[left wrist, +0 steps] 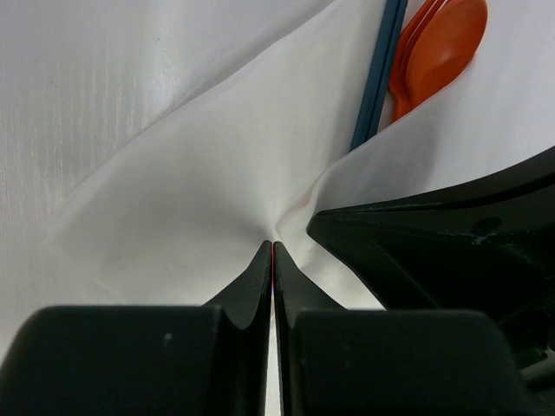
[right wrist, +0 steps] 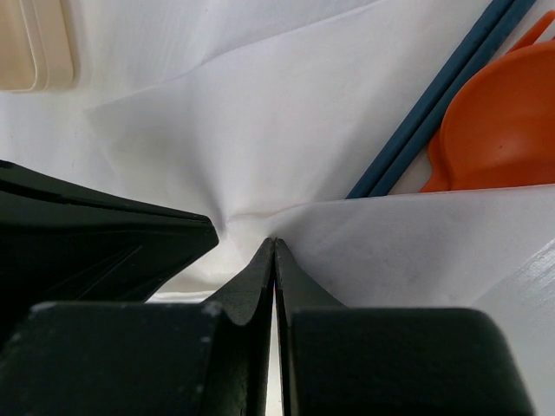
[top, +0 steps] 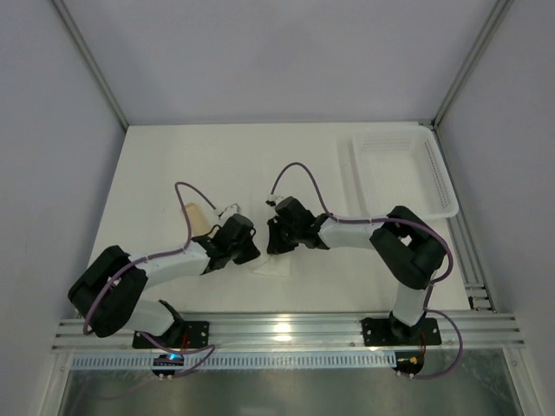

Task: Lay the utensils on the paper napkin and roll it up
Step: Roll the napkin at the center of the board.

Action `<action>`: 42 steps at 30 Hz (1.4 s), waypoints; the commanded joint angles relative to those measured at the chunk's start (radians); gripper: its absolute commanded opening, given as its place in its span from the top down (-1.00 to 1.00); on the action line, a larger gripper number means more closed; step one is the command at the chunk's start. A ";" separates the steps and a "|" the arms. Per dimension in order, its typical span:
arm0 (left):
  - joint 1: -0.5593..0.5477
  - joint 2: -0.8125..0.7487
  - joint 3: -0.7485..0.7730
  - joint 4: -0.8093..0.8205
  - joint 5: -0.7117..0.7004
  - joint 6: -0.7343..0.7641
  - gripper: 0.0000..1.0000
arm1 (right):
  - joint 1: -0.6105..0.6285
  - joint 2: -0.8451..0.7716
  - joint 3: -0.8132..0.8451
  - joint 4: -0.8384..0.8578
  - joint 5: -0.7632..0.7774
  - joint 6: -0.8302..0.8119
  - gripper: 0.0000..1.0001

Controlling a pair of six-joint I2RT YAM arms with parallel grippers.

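The white paper napkin lies on the table between the two arms, and a strip of it shows in the top view. An orange spoon and a pair of blue sticks lie on it, partly under a lifted fold; they also show in the right wrist view, the spoon beside the sticks. My left gripper is shut, pinching a pucker of the napkin. My right gripper is shut on the fold's edge. The two grippers sit side by side, almost touching.
A pale tan flat piece lies on the table left of the napkin and off it; it also shows in the right wrist view. A white mesh basket stands at the back right. Purple cables loop above both wrists.
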State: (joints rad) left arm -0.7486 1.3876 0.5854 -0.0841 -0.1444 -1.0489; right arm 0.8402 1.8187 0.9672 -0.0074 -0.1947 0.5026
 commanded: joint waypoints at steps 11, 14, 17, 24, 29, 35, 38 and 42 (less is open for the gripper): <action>-0.005 -0.004 0.028 0.064 0.014 -0.010 1.00 | 0.002 0.054 -0.007 -0.065 0.038 -0.032 0.93; -0.005 0.008 0.030 0.070 0.023 -0.010 1.00 | 0.000 0.054 -0.007 -0.068 0.040 -0.033 0.92; -0.005 0.005 0.028 0.075 0.020 -0.011 1.00 | 0.002 0.056 -0.008 -0.065 0.040 -0.033 0.93; -0.005 0.007 0.037 0.076 0.023 -0.013 1.00 | 0.002 0.062 -0.007 -0.063 0.037 -0.032 0.93; -0.005 0.040 0.044 0.104 0.037 -0.014 1.00 | 0.000 0.067 -0.004 -0.062 0.034 -0.032 0.93; -0.005 0.076 0.031 0.109 0.025 -0.028 1.00 | 0.002 0.059 -0.002 -0.065 0.034 -0.033 0.93; -0.005 0.096 0.024 0.093 0.016 -0.042 1.00 | 0.000 0.047 -0.004 -0.068 0.034 -0.032 0.93; -0.005 0.128 0.019 0.093 0.020 -0.053 1.00 | 0.000 0.033 -0.002 -0.077 0.032 -0.032 0.93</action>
State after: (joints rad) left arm -0.7486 1.4769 0.5980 -0.0032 -0.1158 -1.0863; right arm 0.8402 1.8263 0.9733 -0.0025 -0.2024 0.5022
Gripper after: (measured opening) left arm 0.002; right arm 0.036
